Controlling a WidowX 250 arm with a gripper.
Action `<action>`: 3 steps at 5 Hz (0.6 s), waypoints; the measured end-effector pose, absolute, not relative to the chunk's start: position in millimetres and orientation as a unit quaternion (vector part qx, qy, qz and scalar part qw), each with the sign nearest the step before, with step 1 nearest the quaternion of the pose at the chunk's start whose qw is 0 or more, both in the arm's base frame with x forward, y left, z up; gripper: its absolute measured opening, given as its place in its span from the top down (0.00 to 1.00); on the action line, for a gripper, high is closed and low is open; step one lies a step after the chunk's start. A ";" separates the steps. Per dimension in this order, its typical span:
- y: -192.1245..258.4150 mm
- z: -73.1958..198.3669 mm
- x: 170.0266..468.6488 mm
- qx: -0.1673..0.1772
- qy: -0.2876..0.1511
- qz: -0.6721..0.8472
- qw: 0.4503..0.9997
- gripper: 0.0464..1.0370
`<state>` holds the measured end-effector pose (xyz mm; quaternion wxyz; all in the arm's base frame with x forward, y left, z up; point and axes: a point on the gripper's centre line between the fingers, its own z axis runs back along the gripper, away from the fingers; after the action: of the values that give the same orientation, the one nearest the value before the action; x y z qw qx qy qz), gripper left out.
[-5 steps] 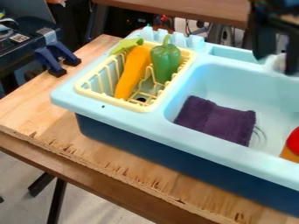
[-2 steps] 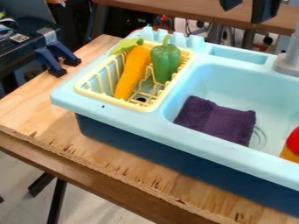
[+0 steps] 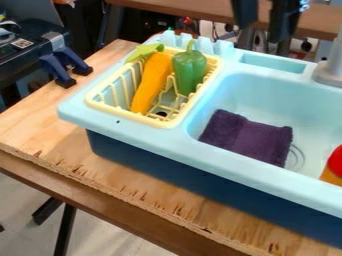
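Green pepper (image 3: pixel 189 69) stands roughly upright in the yellow basket (image 3: pixel 127 115), stem up, beside an orange carrot (image 3: pixel 152 82) leaning with its leafy end over the rim. The gripper (image 3: pixel 262 31) hangs beyond the sink's (image 3: pixel 220 159) back edge, to the image right of the pepper; its fingers are apart, with nothing seen between them. A purple cloth (image 3: pixel 247 137) lies rumpled on the basin floor, and a red-and-orange item (image 3: pixel 336 162) sits at the basin's right, cut off by the view's edge.

Risks, as judged: a low sideways pass could strike the faucet (image 3: pixel 330 70), which rises close by. Fingers lowered around the pepper could catch the basket's wall or the adjoining carrot, tipping either. The pepper's smooth, rounded sides could slip from an off-centre grip. The cloth could fold away under a shallow pinch.

Obstructions: raised posts (image 3: pixel 194 42) line the back rim behind the basket. Blue clamps (image 3: pixel 55 70) stand on the wooden table (image 3: pixel 40 115), well apart from the gripper.
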<state>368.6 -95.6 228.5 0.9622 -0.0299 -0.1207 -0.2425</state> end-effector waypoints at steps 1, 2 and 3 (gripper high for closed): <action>-77.4 225.9 366.3 -0.043 -0.124 -0.227 0.965 0.03; -56.2 221.4 365.8 -0.051 -0.128 -0.209 0.968 0.03; -41.4 220.9 371.2 -0.057 -0.141 -0.196 0.969 0.03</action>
<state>371.2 -41.4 220.9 0.9687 -0.0566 -0.1410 -0.1964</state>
